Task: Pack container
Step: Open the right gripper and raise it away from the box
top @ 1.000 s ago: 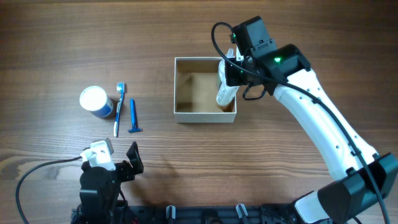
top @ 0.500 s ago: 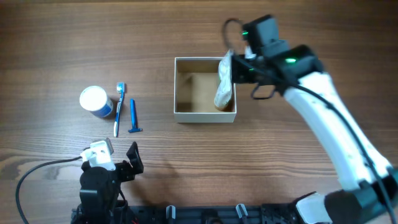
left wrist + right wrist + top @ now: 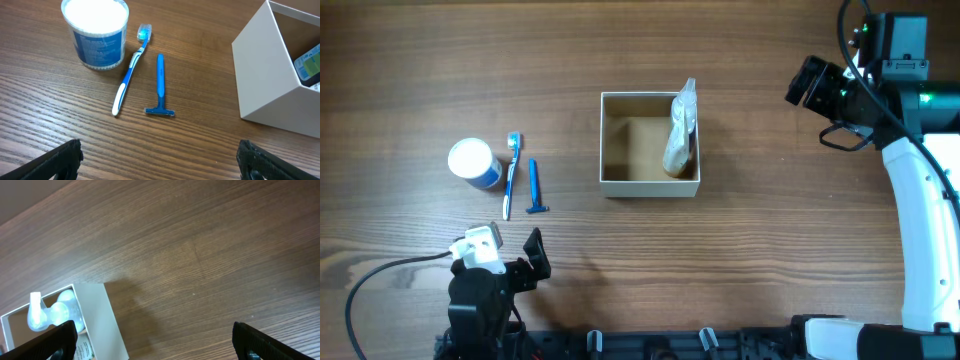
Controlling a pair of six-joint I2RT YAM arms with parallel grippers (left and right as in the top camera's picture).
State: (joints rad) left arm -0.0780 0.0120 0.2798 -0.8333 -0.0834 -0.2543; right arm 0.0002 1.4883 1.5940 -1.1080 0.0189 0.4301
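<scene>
Overhead, a crinkly plastic pouch (image 3: 678, 135) is leaning inside the square cardboard container (image 3: 650, 186), right side; left gripper (image 3: 508, 250) and right gripper (image 3: 804, 85) are hanging spread, empty.

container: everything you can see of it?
The container is a small square open-top cardboard box: cream-white walls, brown floor. It sits upright on the wooden table. A clear plastic packet leans inside against its right wall, top above the rim; the remaining floor is bare. Nothing else touches it.
</scene>
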